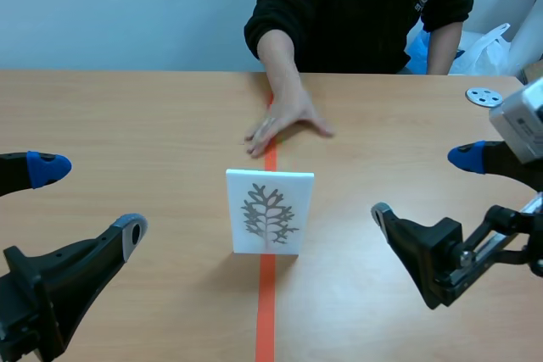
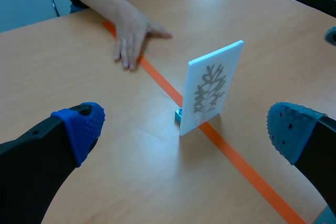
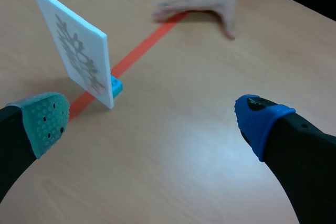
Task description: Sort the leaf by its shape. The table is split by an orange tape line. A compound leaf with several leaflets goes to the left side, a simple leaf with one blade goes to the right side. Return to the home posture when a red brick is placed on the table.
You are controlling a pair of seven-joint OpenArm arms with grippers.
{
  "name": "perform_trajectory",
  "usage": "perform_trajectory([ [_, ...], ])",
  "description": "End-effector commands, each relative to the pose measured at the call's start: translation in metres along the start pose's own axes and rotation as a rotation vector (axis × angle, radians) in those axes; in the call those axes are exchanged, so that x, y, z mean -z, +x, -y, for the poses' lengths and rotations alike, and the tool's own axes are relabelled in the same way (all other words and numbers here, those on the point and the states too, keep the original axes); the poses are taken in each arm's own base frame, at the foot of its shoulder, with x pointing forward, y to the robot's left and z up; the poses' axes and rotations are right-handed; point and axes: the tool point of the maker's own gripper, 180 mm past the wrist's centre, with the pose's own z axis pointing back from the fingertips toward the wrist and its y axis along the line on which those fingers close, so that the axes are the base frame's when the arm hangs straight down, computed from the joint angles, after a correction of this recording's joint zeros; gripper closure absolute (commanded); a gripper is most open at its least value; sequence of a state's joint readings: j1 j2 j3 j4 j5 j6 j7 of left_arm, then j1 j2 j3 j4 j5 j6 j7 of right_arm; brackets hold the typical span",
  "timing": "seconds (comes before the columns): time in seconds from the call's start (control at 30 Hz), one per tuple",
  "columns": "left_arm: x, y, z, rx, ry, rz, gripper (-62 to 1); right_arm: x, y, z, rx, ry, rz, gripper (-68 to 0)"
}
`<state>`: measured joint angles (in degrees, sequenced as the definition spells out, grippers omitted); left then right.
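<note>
A white card [image 1: 269,211] with a grey leaf of several lobes printed on it stands upright on the orange tape line [image 1: 266,311] in mid-table. The same card [image 2: 211,86] stands ahead of my left gripper [image 2: 186,127], held up by a small blue base [image 2: 178,115]. From the right wrist the card [image 3: 79,51] and its blue base [image 3: 115,85] are ahead and to one side of my right gripper [image 3: 152,116]. Both grippers are open, holding nothing, well apart from the card. My left gripper [image 1: 85,201] sits low left, my right gripper [image 1: 424,184] low right.
A person in a black sleeve sits across the table, one hand [image 1: 284,120] flat on the tape line behind the card. A small grey disc with holes [image 1: 484,97] lies at the far right. White bags [image 1: 492,48] stand beyond the table's edge.
</note>
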<state>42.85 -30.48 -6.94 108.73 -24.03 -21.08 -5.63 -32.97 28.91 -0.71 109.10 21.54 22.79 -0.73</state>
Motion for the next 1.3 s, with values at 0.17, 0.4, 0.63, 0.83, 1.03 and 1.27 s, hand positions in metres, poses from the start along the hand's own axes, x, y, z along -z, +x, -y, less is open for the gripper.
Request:
perform_trajectory([
  [0.17,0.001,0.009,0.001,0.000,0.000,0.033,-62.3,0.022,-0.006,-0.003,0.003,0.047,0.011,-67.9],
  [0.4,0.001,0.009,0.001,0.000,0.000,0.033,-62.3,0.045,-0.016,-0.015,-0.003,0.121,0.013,-67.9],
  [0.63,0.001,0.009,0.001,0.000,0.000,0.033,-62.3,0.065,-0.019,-0.034,-0.114,0.206,0.023,-67.9],
  [0.83,0.001,0.009,0.001,0.003,-0.001,0.031,-62.3,0.089,-0.023,-0.036,-0.152,0.222,0.041,-67.9],
  [1.03,0.001,0.009,0.001,0.003,-0.001,0.031,-62.3,0.119,-0.028,-0.047,-0.091,0.248,0.064,-67.9],
  [1.27,0.001,0.009,0.001,0.003,-0.001,0.031,-62.3,0.140,-0.039,-0.077,-0.054,0.313,0.045,-67.9],
])
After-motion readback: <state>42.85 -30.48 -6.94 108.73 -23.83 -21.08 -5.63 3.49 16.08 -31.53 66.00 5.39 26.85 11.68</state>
